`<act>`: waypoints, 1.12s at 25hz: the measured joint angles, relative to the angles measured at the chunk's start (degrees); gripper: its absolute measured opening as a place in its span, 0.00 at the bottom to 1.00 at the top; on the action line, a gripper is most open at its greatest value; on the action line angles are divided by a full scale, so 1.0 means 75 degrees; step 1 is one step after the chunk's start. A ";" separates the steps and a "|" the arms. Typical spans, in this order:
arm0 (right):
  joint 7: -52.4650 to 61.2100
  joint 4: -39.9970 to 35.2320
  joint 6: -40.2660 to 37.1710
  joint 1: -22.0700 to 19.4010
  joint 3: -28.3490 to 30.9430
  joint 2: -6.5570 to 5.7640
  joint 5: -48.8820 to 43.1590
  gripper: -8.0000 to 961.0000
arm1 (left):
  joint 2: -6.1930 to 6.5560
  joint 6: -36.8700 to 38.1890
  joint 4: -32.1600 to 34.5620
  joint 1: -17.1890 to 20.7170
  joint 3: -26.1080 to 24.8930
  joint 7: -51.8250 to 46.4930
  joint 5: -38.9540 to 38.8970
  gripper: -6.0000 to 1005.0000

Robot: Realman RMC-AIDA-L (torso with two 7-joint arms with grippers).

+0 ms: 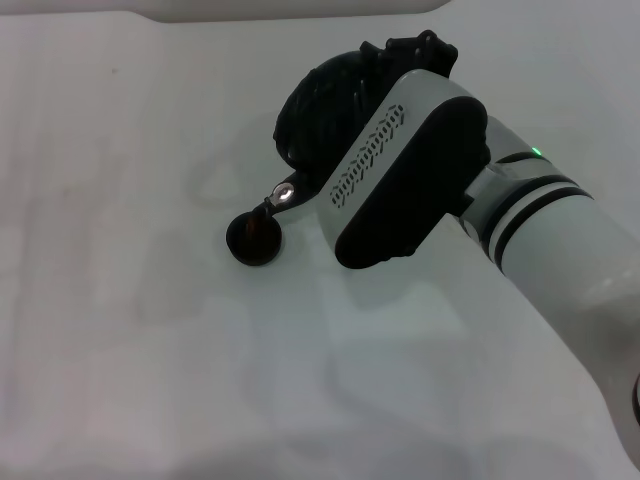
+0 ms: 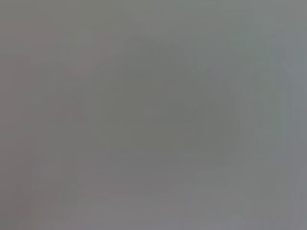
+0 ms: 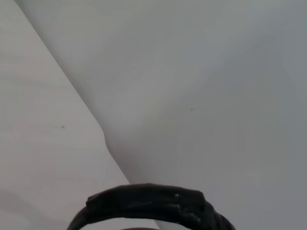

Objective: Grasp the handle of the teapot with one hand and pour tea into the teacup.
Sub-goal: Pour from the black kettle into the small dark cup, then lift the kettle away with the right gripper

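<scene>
1. One arm did the work in the head view: the right arm reached in from the right, its white and black wrist housing covering part of the teapot. The right pincer sat at the far side of the pot, its fingers hidden, so I cannot tell whether it was clamped on the handle. The pot appeared tipped, its spout with the pale spot directly over the teacup, which stood on the white counter. By my judgement the grasp and lift were done and the pour was underway or about to start; no stream of tea was visible, and the cup's fill could not be read.

2. The left wrist view showed only a uniform grey blur, nothing identifiable; the left arm and its pincer appeared nowhere.

3. The right wrist view showed the handle, a ribbed black arch close to the camera, with pale counter beyond. No fingers showed there.
</scene>
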 joint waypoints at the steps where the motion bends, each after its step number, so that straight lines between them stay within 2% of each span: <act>1: 0.0001 0.0000 0.0000 0.0000 0.0000 0.0000 0.0000 0.12 | 0.0000 0.0000 0.0000 0.0000 0.0000 0.0000 0.0000 0.88; 28: 0.0985 -0.0023 0.0025 -0.0017 0.0073 -0.0001 0.0374 0.12 | 0.0012 0.0000 0.0000 -0.0005 0.0000 0.0000 -0.0012 0.88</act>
